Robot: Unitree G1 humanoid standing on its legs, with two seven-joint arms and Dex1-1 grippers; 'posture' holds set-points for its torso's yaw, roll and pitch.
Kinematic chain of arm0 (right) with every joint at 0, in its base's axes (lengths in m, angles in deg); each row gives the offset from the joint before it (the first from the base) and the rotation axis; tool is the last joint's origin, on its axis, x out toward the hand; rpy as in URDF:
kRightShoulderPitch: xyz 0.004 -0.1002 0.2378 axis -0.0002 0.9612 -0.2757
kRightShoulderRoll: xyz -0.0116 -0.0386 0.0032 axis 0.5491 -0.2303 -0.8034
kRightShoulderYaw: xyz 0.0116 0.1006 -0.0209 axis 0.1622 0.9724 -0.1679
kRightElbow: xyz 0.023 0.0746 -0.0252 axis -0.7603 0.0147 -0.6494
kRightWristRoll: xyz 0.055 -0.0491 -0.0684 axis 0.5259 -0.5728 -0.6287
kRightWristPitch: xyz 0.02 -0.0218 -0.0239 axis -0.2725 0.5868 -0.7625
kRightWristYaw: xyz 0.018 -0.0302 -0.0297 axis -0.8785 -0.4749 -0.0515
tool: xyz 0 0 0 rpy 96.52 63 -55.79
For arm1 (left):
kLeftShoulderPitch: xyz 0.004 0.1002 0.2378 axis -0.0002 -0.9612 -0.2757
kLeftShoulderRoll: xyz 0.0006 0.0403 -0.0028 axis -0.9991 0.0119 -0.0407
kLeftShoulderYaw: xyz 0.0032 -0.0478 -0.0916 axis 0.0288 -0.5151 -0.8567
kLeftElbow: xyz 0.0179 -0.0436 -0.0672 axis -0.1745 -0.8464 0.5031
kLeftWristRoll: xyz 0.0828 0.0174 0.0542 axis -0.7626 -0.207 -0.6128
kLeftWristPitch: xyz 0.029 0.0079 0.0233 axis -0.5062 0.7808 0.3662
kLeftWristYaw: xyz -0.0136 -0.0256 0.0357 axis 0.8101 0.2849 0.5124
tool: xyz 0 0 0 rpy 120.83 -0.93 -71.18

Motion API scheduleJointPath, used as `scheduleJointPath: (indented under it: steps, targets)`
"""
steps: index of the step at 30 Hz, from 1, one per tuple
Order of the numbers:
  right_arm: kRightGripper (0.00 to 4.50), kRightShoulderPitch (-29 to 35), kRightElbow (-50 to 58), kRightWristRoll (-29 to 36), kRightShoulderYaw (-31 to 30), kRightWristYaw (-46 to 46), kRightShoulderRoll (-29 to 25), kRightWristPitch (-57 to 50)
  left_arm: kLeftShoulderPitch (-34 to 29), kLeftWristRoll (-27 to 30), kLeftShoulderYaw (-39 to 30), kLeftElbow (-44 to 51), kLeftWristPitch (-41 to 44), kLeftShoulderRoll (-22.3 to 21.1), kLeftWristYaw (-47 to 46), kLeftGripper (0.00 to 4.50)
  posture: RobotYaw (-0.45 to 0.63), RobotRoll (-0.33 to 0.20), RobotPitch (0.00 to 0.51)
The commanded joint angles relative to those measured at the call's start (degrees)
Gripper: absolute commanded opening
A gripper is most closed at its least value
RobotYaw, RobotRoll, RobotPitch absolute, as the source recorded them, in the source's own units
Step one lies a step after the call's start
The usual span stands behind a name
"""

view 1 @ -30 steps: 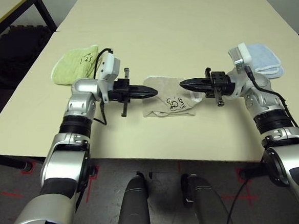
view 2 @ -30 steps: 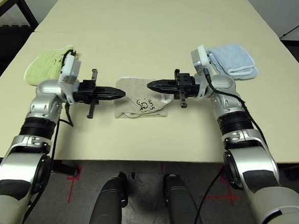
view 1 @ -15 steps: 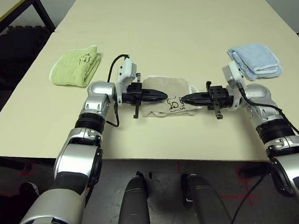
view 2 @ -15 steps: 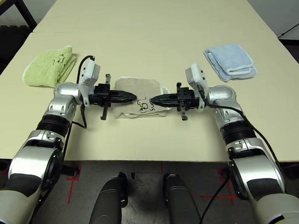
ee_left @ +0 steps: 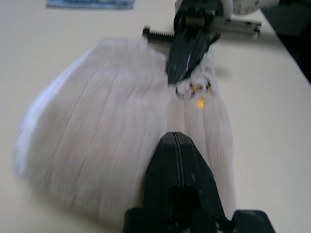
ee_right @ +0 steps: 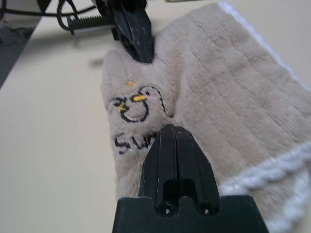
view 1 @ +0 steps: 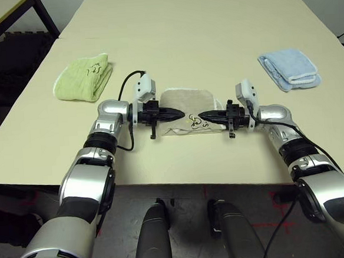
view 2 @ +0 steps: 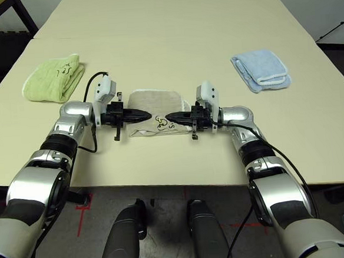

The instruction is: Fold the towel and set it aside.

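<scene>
Both arms have come down and inward since the earlier frames, and the two grippers that hung apart above the cloth now sit low over it, tips pointing at each other.

Largest in the scene is the cream table [view 1: 213,37], which carries everything. On it, near the front edge and between the two forearms, lies the towel [view 1: 188,101]: beige terry, folded into a small pad, its white corded edging [ee_right: 262,177] showing along one side. To the robot's left, well apart, lies a lime-green folded towel [view 1: 83,79]; to its right, also well apart, a light blue folded towel [view 1: 289,69].

The left gripper [view 1: 180,113] reaches in from the left, its black fingers pressed together with nothing between them, the tip over the towel's left part. The right gripper [view 1: 203,117] comes in from the right, fingers likewise pressed together and holding nothing, its tip over the towel's front. The two tips are near each other but apart.

Between them, on the towel's top face, sits a small dark embroidered mark [ee_right: 138,102] with stitched letters beside it.
</scene>
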Motion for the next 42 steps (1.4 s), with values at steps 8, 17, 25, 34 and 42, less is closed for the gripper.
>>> scheduleJointPath:
  steps: [8, 17, 25, 34, 42]
  targets:
    - [0.00, 0.0, -0.7, 0.2, 0.8, 1.7, -1.0, 1.0, -0.9, -2.8, 0.0, -2.0, -1.5, -1.2, 0.3, 0.01, 0.02, 0.000, 0.182]
    - [0.00, -3.3, 8.0, 8.9, 7.1, 3.3, -3.2, -8.8, 2.8, 1.0, -3.7, 2.0, 0.9, -1.9, 2.9, 0.01, 0.02, 0.000, 0.178]
    - [0.00, -4.9, 6.6, 1.7, 3.7, -9.6, 1.7, -6.2, 6.8, 4.2, -7.7, 3.6, 9.5, 2.2, -5.3, 0.01, 0.04, 0.000, 0.177]
    - [0.00, -7.2, -1.9, -4.0, 1.8, -19.3, 5.1, -3.8, 4.6, -0.1, -4.9, 0.0, 9.0, 3.3, -10.7, 0.01, 0.03, 0.000, 0.178]
    - [0.00, -7.6, -6.4, -7.5, 0.5, -22.1, 4.8, -3.4, 2.4, -4.0, -3.6, -3.5, 6.6, 2.9, -17.4, 0.01, 0.02, 0.000, 0.177]
